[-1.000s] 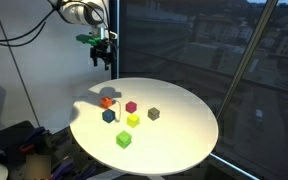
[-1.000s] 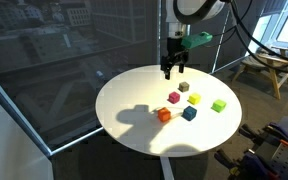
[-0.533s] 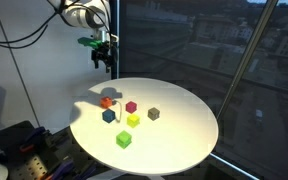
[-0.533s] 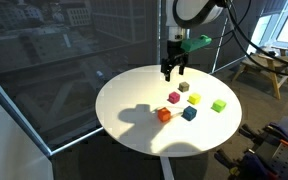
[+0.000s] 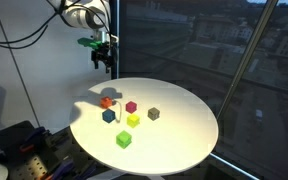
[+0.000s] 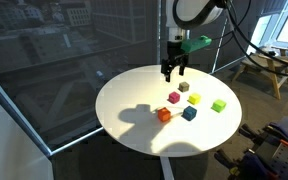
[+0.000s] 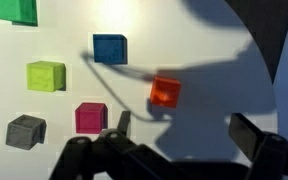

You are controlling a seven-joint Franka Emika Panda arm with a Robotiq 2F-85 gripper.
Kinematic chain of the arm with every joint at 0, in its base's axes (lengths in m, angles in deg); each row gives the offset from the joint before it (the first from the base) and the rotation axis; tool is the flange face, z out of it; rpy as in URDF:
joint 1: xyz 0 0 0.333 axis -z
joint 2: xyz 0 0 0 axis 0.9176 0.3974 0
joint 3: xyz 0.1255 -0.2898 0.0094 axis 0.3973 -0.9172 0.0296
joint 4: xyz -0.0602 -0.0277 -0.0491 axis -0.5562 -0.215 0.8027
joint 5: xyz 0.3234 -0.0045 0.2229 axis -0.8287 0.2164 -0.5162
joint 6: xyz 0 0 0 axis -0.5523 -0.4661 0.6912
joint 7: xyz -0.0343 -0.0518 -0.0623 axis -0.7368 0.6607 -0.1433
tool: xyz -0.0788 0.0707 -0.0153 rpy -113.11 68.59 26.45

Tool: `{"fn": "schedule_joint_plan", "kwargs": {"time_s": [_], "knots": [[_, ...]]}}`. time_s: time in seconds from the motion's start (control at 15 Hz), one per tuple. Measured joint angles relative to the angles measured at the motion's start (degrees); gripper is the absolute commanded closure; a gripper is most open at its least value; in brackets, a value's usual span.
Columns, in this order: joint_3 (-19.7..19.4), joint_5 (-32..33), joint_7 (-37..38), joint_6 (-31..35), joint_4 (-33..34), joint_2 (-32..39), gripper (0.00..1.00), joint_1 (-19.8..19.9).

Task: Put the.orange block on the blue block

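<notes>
The orange block (image 5: 108,102) (image 6: 165,115) (image 7: 165,91) sits on the round white table (image 5: 174,135) (image 6: 124,110). The blue block (image 5: 109,116) (image 6: 189,113) (image 7: 110,48) stands close beside it, apart from it. My gripper (image 5: 105,62) (image 6: 172,70) (image 7: 181,128) hangs high above the table's edge, open and empty, well clear of the blocks.
A magenta cube (image 5: 131,107) (image 7: 90,117), a yellow-green cube (image 5: 133,120) (image 7: 46,75), a green cube (image 5: 124,140) (image 7: 14,10) and a dark grey-brown cube (image 5: 154,114) (image 7: 25,131) also lie on the table. Glass windows stand behind the table. A wooden chair (image 6: 265,68) is off to the side.
</notes>
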Motion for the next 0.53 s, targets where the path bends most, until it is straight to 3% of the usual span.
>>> {"fn": "schedule_joint_plan", "kwargs": {"time_s": [0.53], "knots": [[-0.5, 0.0, 0.0, 4.7, -0.6, 3.4, 0.00, -0.1]]}}
